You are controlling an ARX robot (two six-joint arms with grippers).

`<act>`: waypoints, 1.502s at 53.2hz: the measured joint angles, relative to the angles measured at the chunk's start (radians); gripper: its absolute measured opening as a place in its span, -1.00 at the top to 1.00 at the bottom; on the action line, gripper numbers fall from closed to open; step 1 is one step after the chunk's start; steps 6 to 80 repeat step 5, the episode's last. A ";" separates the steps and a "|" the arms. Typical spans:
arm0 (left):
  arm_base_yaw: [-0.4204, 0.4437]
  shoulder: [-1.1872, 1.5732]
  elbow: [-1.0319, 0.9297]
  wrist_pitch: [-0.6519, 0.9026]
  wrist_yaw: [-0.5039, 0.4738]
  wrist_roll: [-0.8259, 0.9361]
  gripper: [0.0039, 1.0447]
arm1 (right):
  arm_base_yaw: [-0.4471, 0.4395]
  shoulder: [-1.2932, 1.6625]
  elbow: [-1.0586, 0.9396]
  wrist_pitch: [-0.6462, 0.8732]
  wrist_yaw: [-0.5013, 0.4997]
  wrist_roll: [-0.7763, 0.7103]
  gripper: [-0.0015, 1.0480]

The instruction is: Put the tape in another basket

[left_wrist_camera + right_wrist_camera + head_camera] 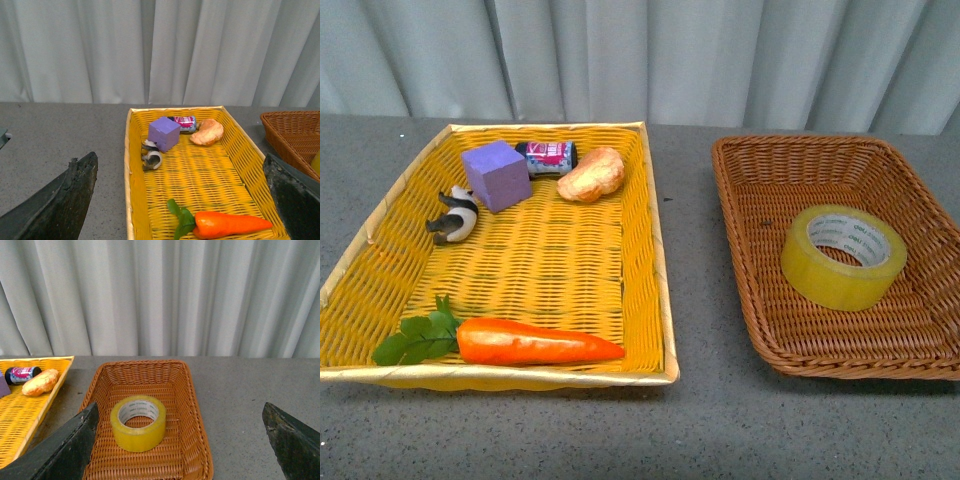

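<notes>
The tape (843, 256), a yellowish roll with a white printed core, lies flat inside the brown wicker basket (752, 175) on the right of the table. It also shows in the right wrist view (138, 423), in the basket (192, 405). My right gripper (180, 450) is open and empty, back from the basket, its fingers (65, 450) wide apart. My left gripper (180, 205) is open and empty, facing the yellow woven tray (245, 145). Neither arm shows in the front view.
The yellow tray (655, 250) on the left holds a purple cube (496, 175), a panda figure (455, 215), a small can (548, 157), a bread piece (590, 173) and a toy carrot (530, 342). Grey table gap between tray and basket. Curtain behind.
</notes>
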 joint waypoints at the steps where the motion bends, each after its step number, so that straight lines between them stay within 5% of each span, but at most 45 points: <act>1: 0.000 0.000 0.000 0.000 0.000 0.000 -0.88 | 0.000 0.000 0.000 0.000 0.000 0.000 -0.82; 80: 0.000 0.000 0.000 0.000 0.000 0.000 -0.88 | 0.000 0.000 0.000 0.000 0.000 0.000 -0.82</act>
